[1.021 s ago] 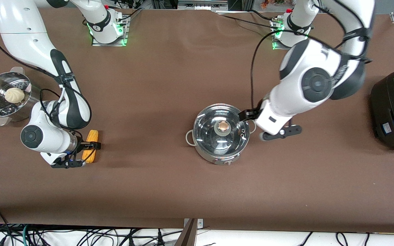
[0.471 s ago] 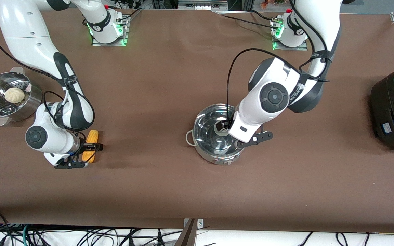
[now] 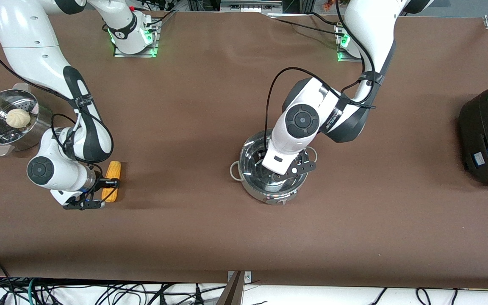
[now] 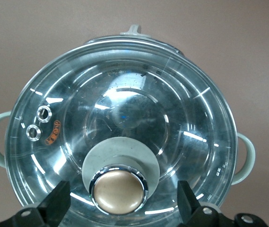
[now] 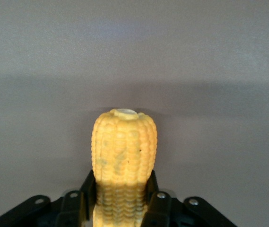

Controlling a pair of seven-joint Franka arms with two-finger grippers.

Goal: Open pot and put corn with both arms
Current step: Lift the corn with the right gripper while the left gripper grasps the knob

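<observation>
Left arm [image 3: 301,120] swung in from the pot's side over the last second, now parked above the pot [image 3: 250,186] at frame centre in the front view. Right arm [image 3: 45,55] barely moved, low toward its own end of the table. Lid [image 4: 125,109] still seated on the pot, so opening not yet done. Corn [image 5: 124,146] still lying on the table, clenched by the right gripper [image 5: 120,182]. Left gripper [image 4: 122,208] spread wide, fingers flanking the knob [image 4: 117,190] without touching. Likely next: close on knob, lift.
</observation>
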